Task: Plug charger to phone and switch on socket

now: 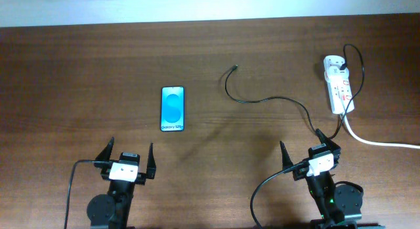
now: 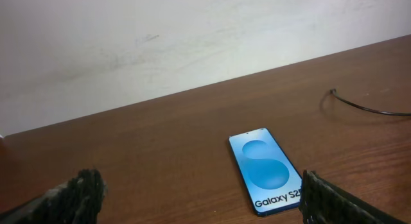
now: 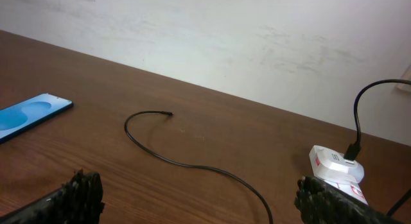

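Left claw [image 1: 129, 149] wide apart and empty, well above the table [image 1: 79, 71] near its front edge. Just beyond it and a little to the right, the phone [image 1: 172, 108], lying flat, screen up and lit blue, the word "Galaxy" readable in the left wrist view. Right claw [image 1: 302, 142] also wide apart, holding nothing. Very near its right finger, the thin black cable of the charger [image 1: 262, 100]; touching or not, cannot tell. From there winding left over the table to the small plug tip [image 1: 235, 69], well apart from the phone, on its right side. Other end plugged into the far end of the white socket [image 1: 339, 88], at the right part of the table. Thick white cord [image 1: 377, 142] going from the socket's near end toward the right edge.
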Action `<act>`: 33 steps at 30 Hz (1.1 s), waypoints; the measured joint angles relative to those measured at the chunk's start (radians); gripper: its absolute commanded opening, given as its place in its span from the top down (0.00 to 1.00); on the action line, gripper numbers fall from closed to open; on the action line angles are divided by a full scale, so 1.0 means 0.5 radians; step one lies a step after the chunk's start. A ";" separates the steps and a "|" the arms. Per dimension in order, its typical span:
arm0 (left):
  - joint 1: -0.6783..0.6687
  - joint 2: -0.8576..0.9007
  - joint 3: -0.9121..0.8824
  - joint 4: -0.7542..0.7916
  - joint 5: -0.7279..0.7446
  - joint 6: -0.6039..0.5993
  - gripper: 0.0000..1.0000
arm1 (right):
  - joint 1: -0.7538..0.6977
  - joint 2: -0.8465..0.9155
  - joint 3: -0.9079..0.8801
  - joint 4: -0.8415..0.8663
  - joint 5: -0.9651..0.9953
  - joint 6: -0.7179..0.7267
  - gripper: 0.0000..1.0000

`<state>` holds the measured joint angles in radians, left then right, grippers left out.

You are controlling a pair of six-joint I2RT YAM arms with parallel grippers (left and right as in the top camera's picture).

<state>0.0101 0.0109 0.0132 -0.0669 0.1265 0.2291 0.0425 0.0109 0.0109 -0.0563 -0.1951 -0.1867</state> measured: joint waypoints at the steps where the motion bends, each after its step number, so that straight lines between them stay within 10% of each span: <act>1: 0.000 0.000 0.000 0.000 0.000 0.000 0.01 | 0.000 0.000 0.000 0.000 0.000 0.000 0.02; 33: 0.000 0.001 0.000 0.001 0.000 0.000 0.01 | 0.000 0.000 0.000 0.003 -0.032 0.015 0.02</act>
<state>0.0101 0.0113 0.0132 -0.0666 0.1265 0.2291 0.0425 0.0109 0.0109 -0.0547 -0.2111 -0.1791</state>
